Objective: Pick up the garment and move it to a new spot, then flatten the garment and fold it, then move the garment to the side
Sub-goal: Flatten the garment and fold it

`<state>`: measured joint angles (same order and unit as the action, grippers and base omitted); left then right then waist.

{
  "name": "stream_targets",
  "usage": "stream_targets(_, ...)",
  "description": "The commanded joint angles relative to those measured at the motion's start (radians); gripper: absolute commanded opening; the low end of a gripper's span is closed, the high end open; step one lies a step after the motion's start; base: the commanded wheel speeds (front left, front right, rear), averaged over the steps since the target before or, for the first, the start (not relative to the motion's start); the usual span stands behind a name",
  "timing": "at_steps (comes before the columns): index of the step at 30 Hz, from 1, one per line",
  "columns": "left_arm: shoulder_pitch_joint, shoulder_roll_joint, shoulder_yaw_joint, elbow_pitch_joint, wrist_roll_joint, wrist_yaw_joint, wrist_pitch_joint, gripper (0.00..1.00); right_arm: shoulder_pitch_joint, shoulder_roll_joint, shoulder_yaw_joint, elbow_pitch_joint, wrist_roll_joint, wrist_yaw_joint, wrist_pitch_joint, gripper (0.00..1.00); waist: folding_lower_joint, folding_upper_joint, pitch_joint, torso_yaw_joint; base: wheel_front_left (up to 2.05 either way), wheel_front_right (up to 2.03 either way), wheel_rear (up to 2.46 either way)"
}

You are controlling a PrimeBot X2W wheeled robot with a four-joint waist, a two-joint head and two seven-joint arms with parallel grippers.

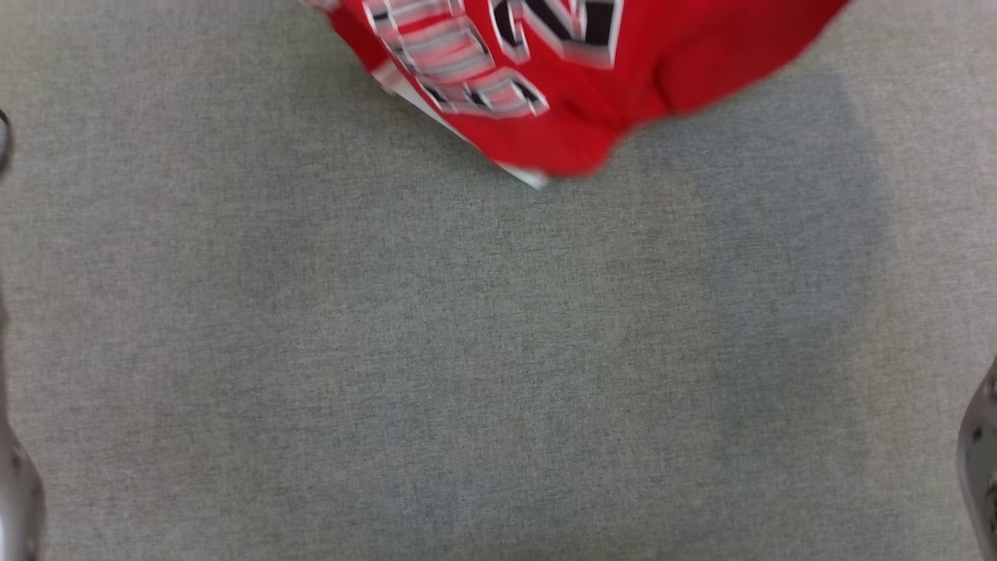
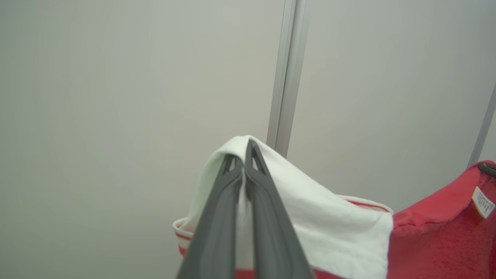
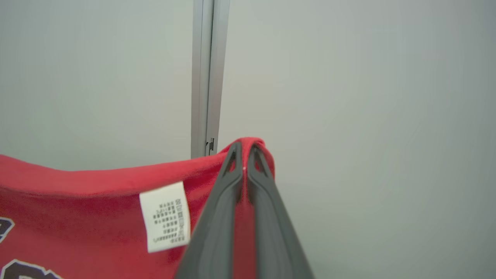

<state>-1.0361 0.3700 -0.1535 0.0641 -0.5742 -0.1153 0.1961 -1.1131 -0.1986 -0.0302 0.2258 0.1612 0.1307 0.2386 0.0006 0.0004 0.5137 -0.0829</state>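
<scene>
The garment (image 1: 576, 70) is a red shirt with white, black and grey lettering and white trim. It hangs in the air at the top of the head view, its lowest corner above the grey table (image 1: 467, 351). In the left wrist view my left gripper (image 2: 242, 155) is shut on a white part of the garment (image 2: 310, 217), with red cloth to the right. In the right wrist view my right gripper (image 3: 244, 149) is shut on a red edge of the garment (image 3: 97, 201), beside a white care label (image 3: 166, 217).
A pale wall with a vertical aluminium post (image 2: 286, 77) stands behind the held cloth; the post (image 3: 207, 77) also rises in the right wrist view. Pale robot parts show at the head view's lower left (image 1: 15, 491) and lower right (image 1: 981, 460) edges.
</scene>
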Motion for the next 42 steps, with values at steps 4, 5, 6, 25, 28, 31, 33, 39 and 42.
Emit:
stream_targets(4, -0.203, 0.000, -0.004, 0.077, 0.061, -0.009, -0.149, 0.00, -0.192, 0.003, 0.017, 0.120, -0.088, 0.000, -0.185, 0.00, -0.0006, -0.0004, 0.032, 0.001, 0.00, 0.00, 0.00)
stream_targets(5, -0.234, -0.005, -0.007, 0.088, 0.068, -0.010, -0.181, 0.00, -0.223, 0.006, 0.014, 0.137, -0.104, 0.000, -0.226, 0.00, -0.0006, -0.0004, 0.034, -0.001, 0.00, 0.00, 0.00)
stream_targets(6, -0.259, -0.009, -0.012, 0.098, 0.073, -0.012, -0.208, 0.00, -0.249, 0.010, 0.009, 0.158, -0.113, 0.000, -0.261, 0.00, -0.0006, -0.0004, 0.036, -0.002, 0.00, 0.00, 0.00)
stream_targets(25, 0.279, 0.008, -0.323, 0.221, -0.118, -0.015, -0.434, 0.00, 0.154, -0.041, 0.111, 0.493, -0.014, 0.000, -0.492, 0.00, -0.0006, -0.0004, -0.018, 0.084, 0.00, 0.00, 0.00)
stream_targets(28, 0.441, 0.011, -0.341, 0.199, -0.175, -0.015, -0.436, 0.00, 0.274, -0.052, 0.148, 0.487, 0.043, 0.000, -0.491, 0.00, -0.0006, -0.0004, -0.085, 0.101, 0.00, 0.00, 0.00)
stream_targets(31, 0.596, 0.011, -0.360, 0.165, -0.235, -0.012, -0.419, 0.00, 0.388, -0.072, 0.142, 0.475, 0.085, 0.000, -0.459, 0.00, -0.0006, -0.0004, -0.153, 0.119, 0.00, 0.00, 0.00)
stream_targets(33, 0.683, 0.012, -0.373, 0.136, -0.272, -0.009, -0.392, 0.00, 0.465, -0.080, 0.117, 0.461, 0.093, 0.000, -0.430, 0.00, -0.0006, -0.0004, -0.199, 0.131, 0.00, 0.00, 0.00)
stream_targets(39, 0.900, 0.033, -0.426, 0.038, -0.370, 0.045, -0.264, 0.00, 0.697, -0.045, 0.002, 0.355, 0.069, 0.000, -0.301, 0.00, -0.0006, -0.0004, -0.304, 0.160, 0.00, 0.00, 0.00)
stream_targets(42, 0.983, 0.057, -0.438, -0.013, -0.415, 0.081, -0.204, 0.00, 0.811, -0.010, -0.056, 0.260, 0.039, 0.000, -0.221, 0.00, -0.0006, -0.0004, -0.341, 0.169, 0.00, 0.00, 0.00)
